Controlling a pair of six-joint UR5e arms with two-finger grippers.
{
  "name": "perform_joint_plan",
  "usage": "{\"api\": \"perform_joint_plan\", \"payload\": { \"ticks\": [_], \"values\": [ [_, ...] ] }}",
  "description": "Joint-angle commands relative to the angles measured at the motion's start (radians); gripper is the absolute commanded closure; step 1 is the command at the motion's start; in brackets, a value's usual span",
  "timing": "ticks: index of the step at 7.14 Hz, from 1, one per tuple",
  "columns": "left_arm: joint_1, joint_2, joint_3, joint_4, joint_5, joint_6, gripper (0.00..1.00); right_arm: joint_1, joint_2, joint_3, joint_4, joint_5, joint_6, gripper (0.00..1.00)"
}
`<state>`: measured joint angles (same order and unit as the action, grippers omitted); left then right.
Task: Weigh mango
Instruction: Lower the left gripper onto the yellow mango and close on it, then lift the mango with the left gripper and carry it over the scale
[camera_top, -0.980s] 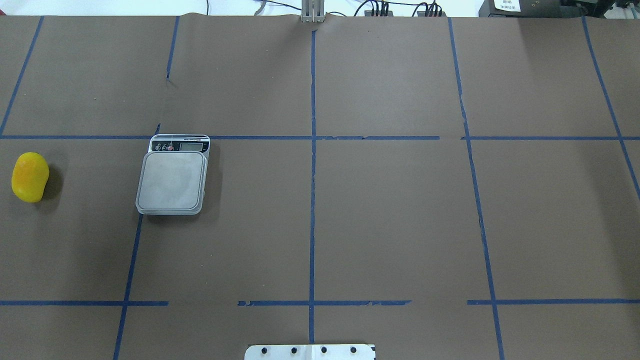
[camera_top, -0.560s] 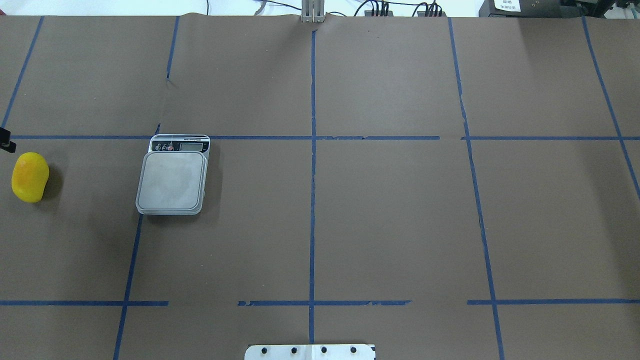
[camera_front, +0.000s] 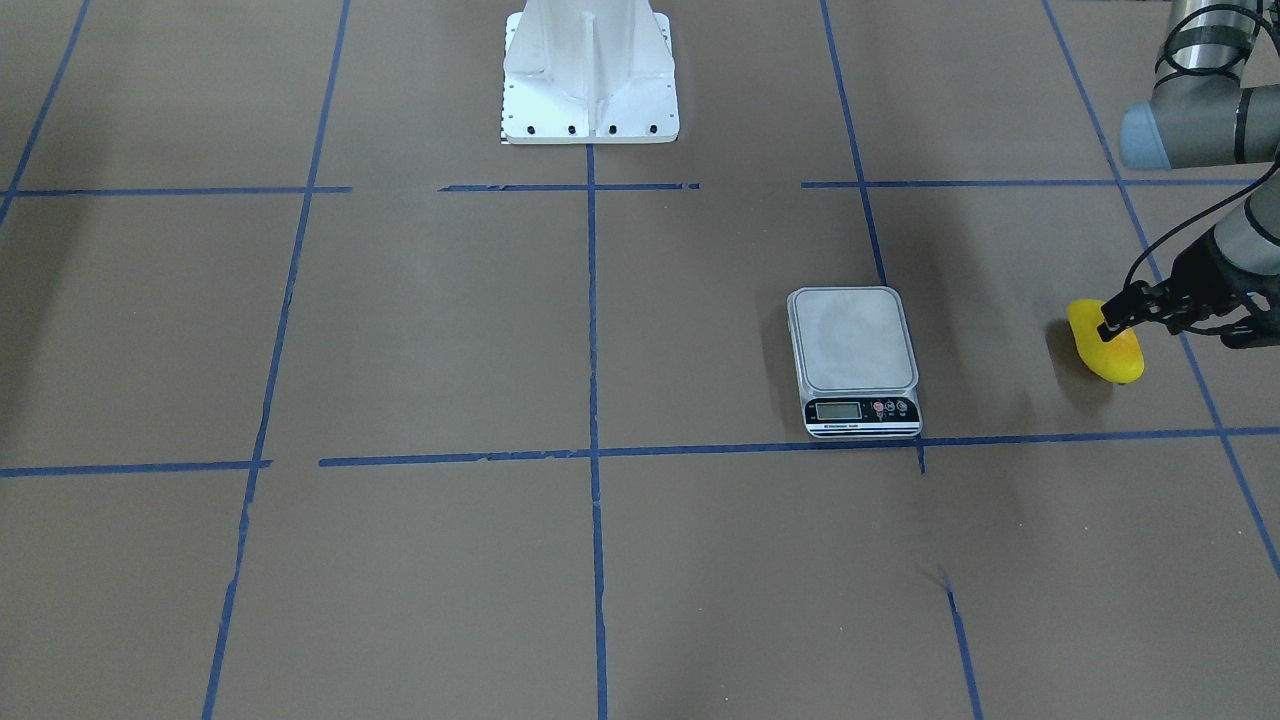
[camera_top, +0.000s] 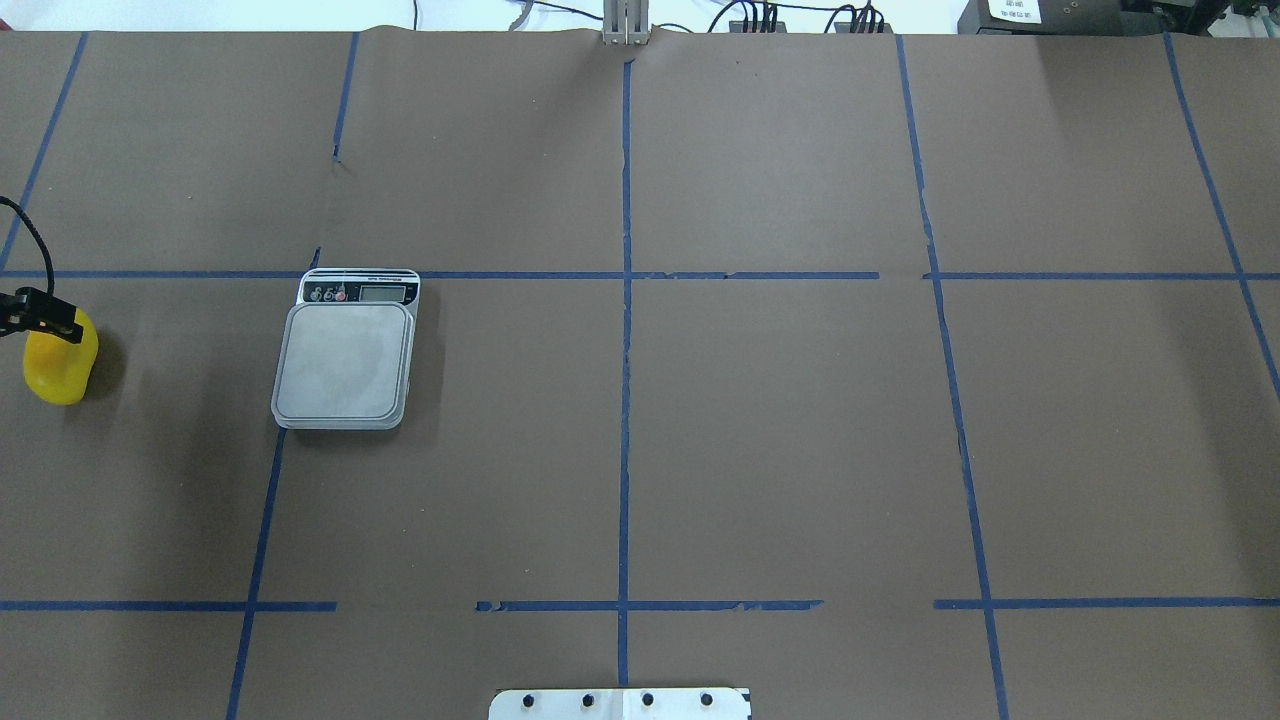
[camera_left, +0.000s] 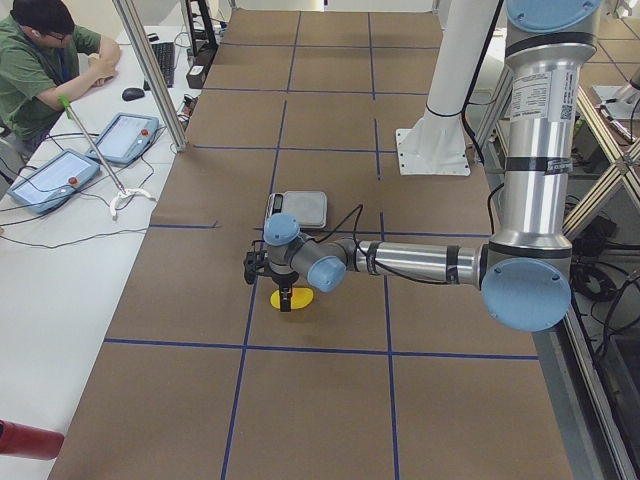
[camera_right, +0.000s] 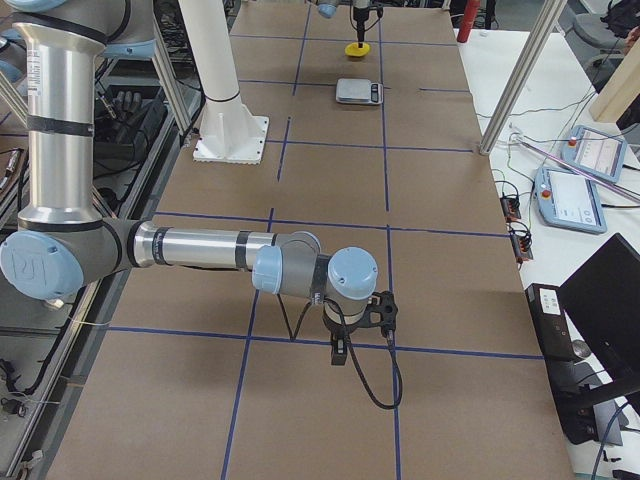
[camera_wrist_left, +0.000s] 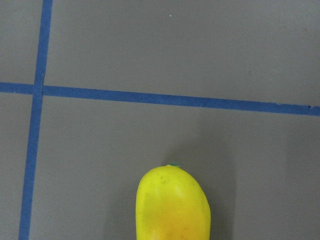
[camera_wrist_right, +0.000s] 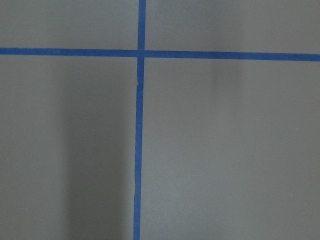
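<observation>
The mango (camera_front: 1117, 362) is yellow with an orange blush and lies on the brown table at the robot's far left. It also shows in the overhead view (camera_top: 58, 375), the left side view (camera_left: 303, 298) and the left wrist view (camera_wrist_left: 172, 205). The grey scale (camera_front: 855, 340) stands apart from it towards the table's middle, its platform (camera_top: 345, 362) bare. My left gripper (camera_front: 1112, 328) hangs just above the mango's far end, pointing down and looking open and empty. My right gripper (camera_right: 342, 345) hovers low over bare table far from both; I cannot tell whether it is open or shut.
The white robot base (camera_front: 590, 70) stands at the table's near middle edge. Blue tape lines (camera_top: 625, 350) cross the brown cover. A seated person (camera_left: 40, 60) and two tablets (camera_left: 125, 135) are at a side table beyond the far edge.
My left gripper has come in from the overhead view's left edge and now covers the mango's far end. The mango and the scale have not moved.
</observation>
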<state>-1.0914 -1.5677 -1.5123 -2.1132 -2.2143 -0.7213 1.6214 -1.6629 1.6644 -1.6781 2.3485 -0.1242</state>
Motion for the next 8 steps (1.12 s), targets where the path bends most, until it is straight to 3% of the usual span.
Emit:
{"api": "perform_joint_plan", "payload": {
  "ticks": [1,2,3,4,6,8],
  "values": [
    [0.037,0.0,0.046,-0.028,0.005,-0.001,0.0,0.0,-0.001,0.0,0.0,0.0,0.0,0.0],
    [0.039,0.0,0.046,-0.027,0.002,0.0,0.0,0.0,0.0,0.0,0.0,0.0,0.0,0.0],
    [0.039,0.0,0.041,-0.027,0.001,-0.003,0.3,0.0,-0.001,0.0,0.001,0.0,0.0,0.0],
    [0.038,0.0,0.031,-0.027,-0.002,0.003,0.99,0.0,0.0,0.0,0.0,0.0,0.0,0.0],
    [0.027,0.043,-0.139,0.052,-0.007,0.009,1.0,0.0,0.0,0.0,0.0,0.0,0.0,0.0],
    [0.024,0.005,-0.36,0.374,-0.005,0.035,1.0,0.0,0.0,0.0,0.0,0.0,0.0,0.0]
  ]
}}
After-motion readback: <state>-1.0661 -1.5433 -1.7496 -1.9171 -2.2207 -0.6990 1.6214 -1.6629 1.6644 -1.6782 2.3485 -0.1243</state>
